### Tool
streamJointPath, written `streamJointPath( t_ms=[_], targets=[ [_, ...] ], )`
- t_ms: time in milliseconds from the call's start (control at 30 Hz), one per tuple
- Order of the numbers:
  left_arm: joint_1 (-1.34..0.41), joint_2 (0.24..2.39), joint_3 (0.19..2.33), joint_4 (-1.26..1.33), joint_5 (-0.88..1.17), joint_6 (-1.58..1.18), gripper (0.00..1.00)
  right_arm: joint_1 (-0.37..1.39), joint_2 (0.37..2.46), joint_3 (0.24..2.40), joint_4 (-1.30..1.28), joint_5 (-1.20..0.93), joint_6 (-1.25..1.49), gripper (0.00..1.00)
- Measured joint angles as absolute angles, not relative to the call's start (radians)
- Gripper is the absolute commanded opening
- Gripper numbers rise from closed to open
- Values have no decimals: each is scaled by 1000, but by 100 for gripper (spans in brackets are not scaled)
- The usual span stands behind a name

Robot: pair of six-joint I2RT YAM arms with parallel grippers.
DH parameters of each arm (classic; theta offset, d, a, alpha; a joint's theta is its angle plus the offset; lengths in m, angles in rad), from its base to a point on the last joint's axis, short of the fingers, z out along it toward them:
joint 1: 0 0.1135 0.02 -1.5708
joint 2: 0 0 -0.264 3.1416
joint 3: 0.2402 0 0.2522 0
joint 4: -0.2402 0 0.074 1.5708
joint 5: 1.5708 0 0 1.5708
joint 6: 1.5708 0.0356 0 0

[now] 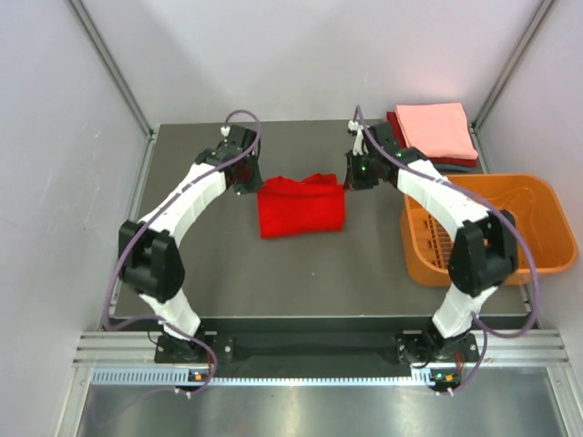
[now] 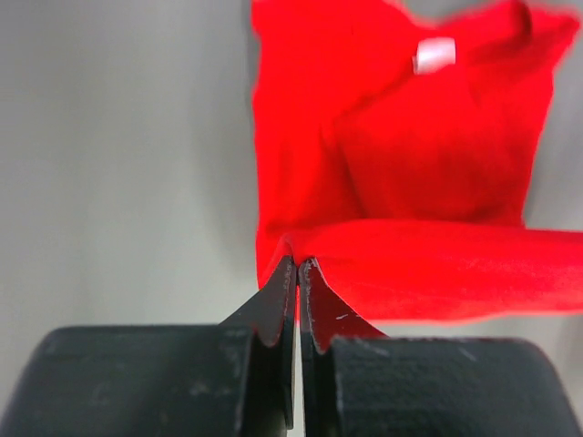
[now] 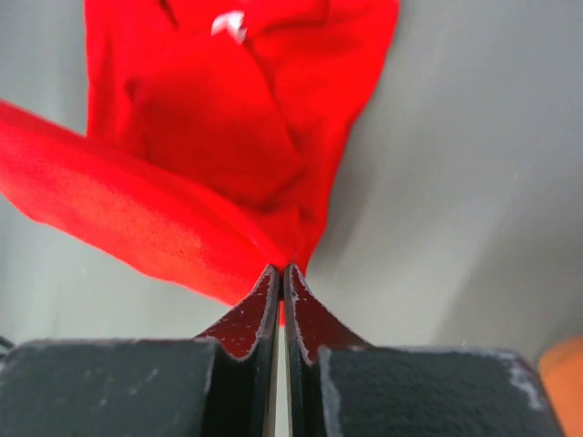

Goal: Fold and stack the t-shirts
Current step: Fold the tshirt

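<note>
A bright red t-shirt (image 1: pixel 301 205) lies partly folded in the middle of the table. My left gripper (image 1: pixel 250 182) is shut on its far left corner, and the cloth (image 2: pixel 401 164) hangs from the pinched edge in the left wrist view. My right gripper (image 1: pixel 353 178) is shut on its far right corner, with the cloth (image 3: pixel 209 137) lifted in the right wrist view. A white label (image 2: pixel 434 55) shows on the shirt. A folded salmon-pink t-shirt (image 1: pixel 435 129) lies on a dark red one (image 1: pixel 395 127) at the back right.
An orange plastic basket (image 1: pixel 537 228) stands at the right edge of the table, beside my right arm. Grey walls and metal frame posts close in the back and sides.
</note>
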State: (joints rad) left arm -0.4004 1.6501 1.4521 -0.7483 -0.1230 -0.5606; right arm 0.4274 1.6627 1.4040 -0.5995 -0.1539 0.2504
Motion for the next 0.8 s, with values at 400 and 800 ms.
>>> streamJointPath(
  t_ms=[400, 800],
  targets=[
    [-291, 2027, 1750, -646, -67, -442, 0, 340, 2134, 1795, -594, -313, 178, 2],
    [-233, 2238, 1850, -514, 7, -422, 7, 299, 2289, 1919, -476, -414, 213, 4]
  ],
)
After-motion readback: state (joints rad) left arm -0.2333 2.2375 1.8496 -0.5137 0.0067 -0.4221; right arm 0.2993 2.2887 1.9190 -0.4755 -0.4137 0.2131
